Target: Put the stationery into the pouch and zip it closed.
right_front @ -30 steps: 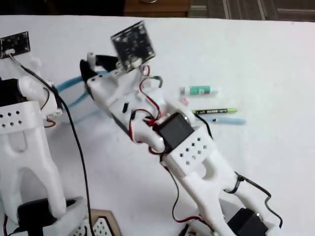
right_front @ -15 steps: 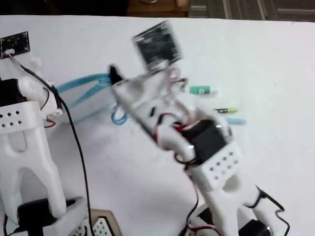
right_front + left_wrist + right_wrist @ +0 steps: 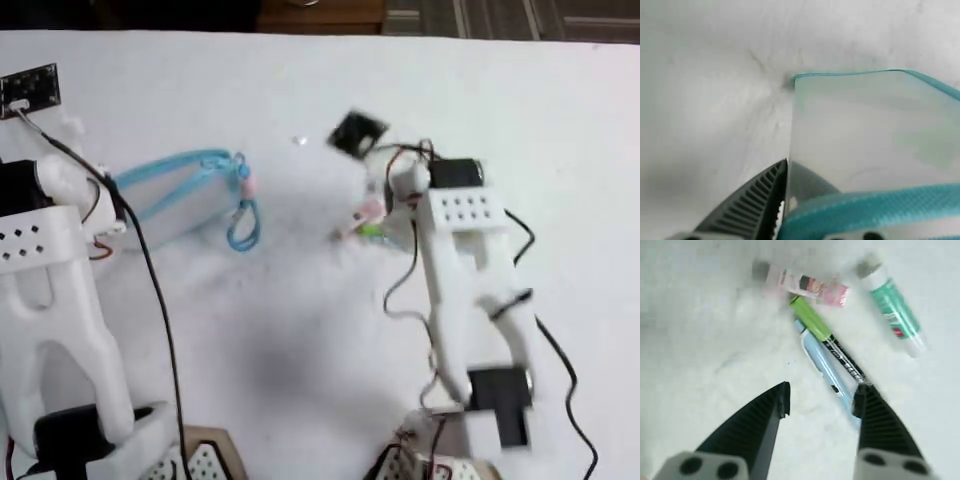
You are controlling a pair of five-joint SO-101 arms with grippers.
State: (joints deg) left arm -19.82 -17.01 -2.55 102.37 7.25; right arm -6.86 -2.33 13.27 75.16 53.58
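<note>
Stationery (image 3: 812, 320) lies just ahead of released right pincer (image 3: 822, 392); left pincer (image 3: 790, 176) clenched on pouch (image 3: 865, 135) edge.

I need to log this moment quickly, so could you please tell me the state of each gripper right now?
Left gripper: shut on the pouch, at its edge.
Right gripper: open, holding nothing, above the blue pen.

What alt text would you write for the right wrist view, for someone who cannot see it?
The right gripper hangs open above a white table, near a light blue pen, a green-capped pen, a pink tube and a green glue stick.
</note>
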